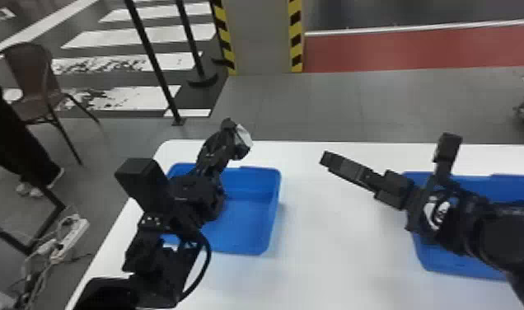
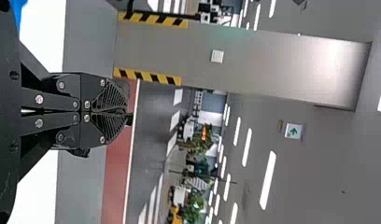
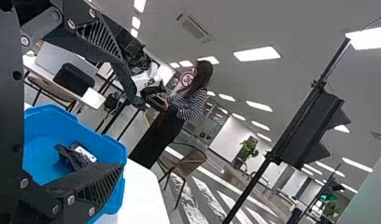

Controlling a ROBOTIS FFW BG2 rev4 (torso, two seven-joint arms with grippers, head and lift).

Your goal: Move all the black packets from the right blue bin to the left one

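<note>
Two pincers are raised over the white table [image 1: 323, 251], one on each side of the work. The left pincer [image 1: 228, 131] has its fingers drawn together, shut on a crumpled black packet with a white patch [image 1: 244, 136] at their far end; how much of it they grip I cannot tell. Below that pincer sits the left blue bin [image 1: 273, 198], partly covered by its arm, and in the right wrist view another black packet [image 3: 73, 156], with a white label, lies inside the bin. The right pincer [image 1: 388, 148] has its fingers spread wide apart with nothing in their grip; one points across toward the left pincer, the other stands up and away. Under the right pincer's wrist is the right blue bin [image 1: 454, 266], mostly behind the arm, so I cannot tell what it holds. A bare stretch of table separates the two bins, beneath the gap between the pincers. Out past the left pincer's side of the table, a brown chair [image 1: 32, 74] stands on the floor, and a grey pillar [image 1: 263, 37] rises well beyond both pincers.
</note>
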